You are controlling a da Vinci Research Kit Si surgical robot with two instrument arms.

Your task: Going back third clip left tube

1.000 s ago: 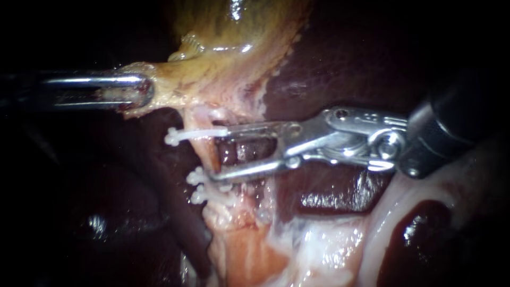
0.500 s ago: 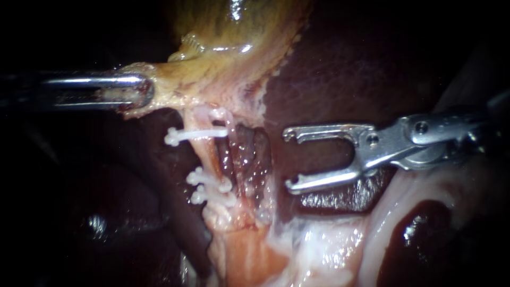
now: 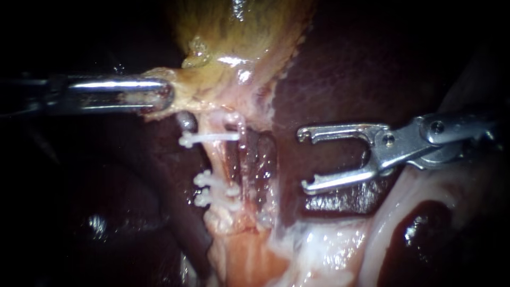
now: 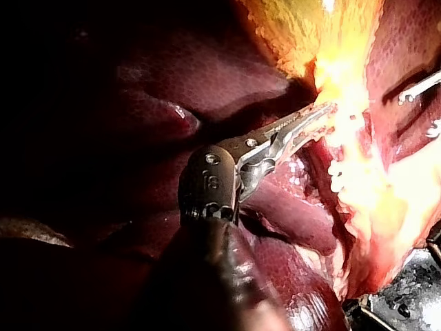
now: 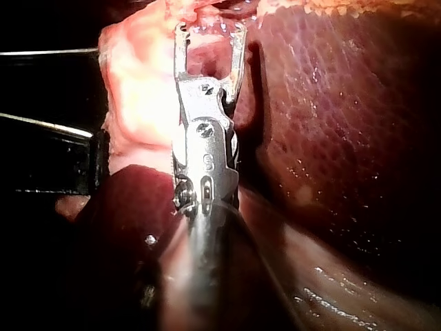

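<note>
The slender steel left instrument [image 3: 159, 96] comes in from nine o'clock. Its jaws are clamped on the lower edge of the yellow-green gallbladder [image 3: 239, 32], which fills the twelve o'clock part of the endoscope view. The left wrist view shows the same grip on brightly lit tissue. Below that grip the pale pink left tube [image 3: 217, 159] runs down towards six o'clock. Three white plastic clips cross it: the uppermost white clip [image 3: 210, 138] lies alone just under the gallbladder's edge, and the two lower white clips [image 3: 212, 183] sit close together further down. The silver right instrument [image 3: 304, 159] enters from three o'clock. Its jaws stand wide apart and hold nothing, over the dark red-brown liver [image 3: 340, 74], clear of the tube and clips on their three o'clock side. In the right wrist view they gape likewise, with pale tissue ahead.
</note>
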